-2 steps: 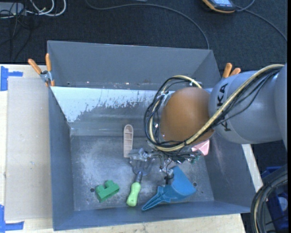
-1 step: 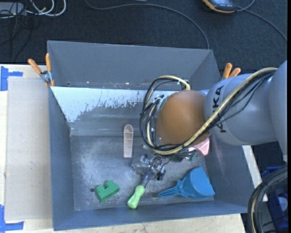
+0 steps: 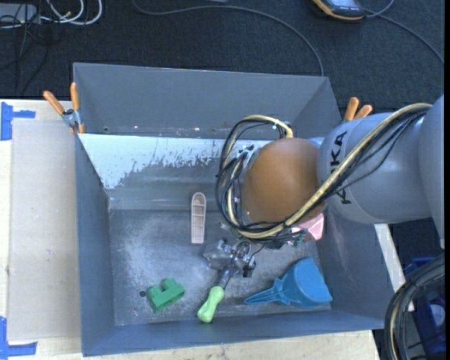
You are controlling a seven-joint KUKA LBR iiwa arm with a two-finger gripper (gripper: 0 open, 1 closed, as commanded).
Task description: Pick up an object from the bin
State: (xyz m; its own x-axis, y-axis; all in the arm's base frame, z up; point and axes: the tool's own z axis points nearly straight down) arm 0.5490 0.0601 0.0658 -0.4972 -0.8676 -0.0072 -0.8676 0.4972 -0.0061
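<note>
The arm (image 3: pixel 382 175) comes in from the right and bends down into the grey bin (image 3: pixel 180 100). It has a round orange cover (image 3: pixel 281 178) with cables (image 3: pixel 232 167) looped about it. Under the cover, the gripper (image 3: pixel 232 257) is low in the middle of the bin. A thin tool with a green handle (image 3: pixel 210 304) lies there. Its handle points to the front wall and its thin end goes up to the gripper. I cannot tell if the gripper is released or clenched. A beige stick (image 3: pixel 199 217) lies just behind it to the left. A green block (image 3: pixel 165 294) lies left of the handle and a blue funnel (image 3: pixel 296 285) lies to the right. A pink thing (image 3: pixel 315 227) peeks out by the arm
</note>
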